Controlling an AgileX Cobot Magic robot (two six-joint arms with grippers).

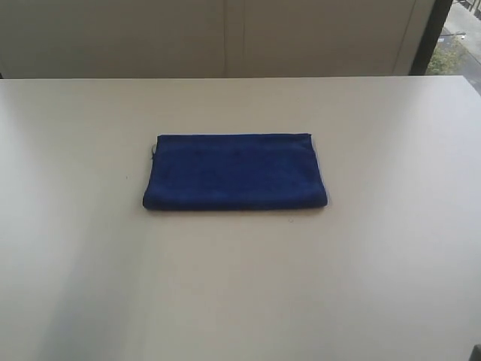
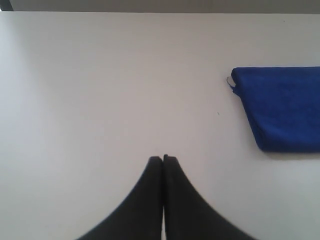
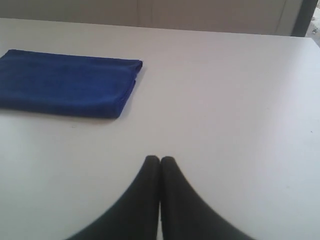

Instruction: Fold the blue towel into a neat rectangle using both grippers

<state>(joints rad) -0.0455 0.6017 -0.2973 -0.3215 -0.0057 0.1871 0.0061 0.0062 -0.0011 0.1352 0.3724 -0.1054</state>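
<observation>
Pale off-white table [image 1: 90, 263] fills most of the exterior view. Plain light wall [image 1: 150, 37] behind it, with one narrow strip of window [image 1: 455, 37] at the far right corner.

One blue towel [image 1: 234, 171], roughly mid-table, lying flat, folded into a long rectangle. Its long sides run left to right. Stacked layers show at its right short end in the right wrist view. One small loose thread [image 1: 153, 153] sticks out at the far left corner.

Two end effectors, each seen only by its own wrist camera.
- Left end effector [image 2: 163, 158]: two black fingers clenched tip to tip, grasping nothing, over bare table, well apart from the towel's left end.
- Right end effector [image 3: 160, 158]: likewise clenched and empty, over bare table, well apart from the towel's right end.
</observation>
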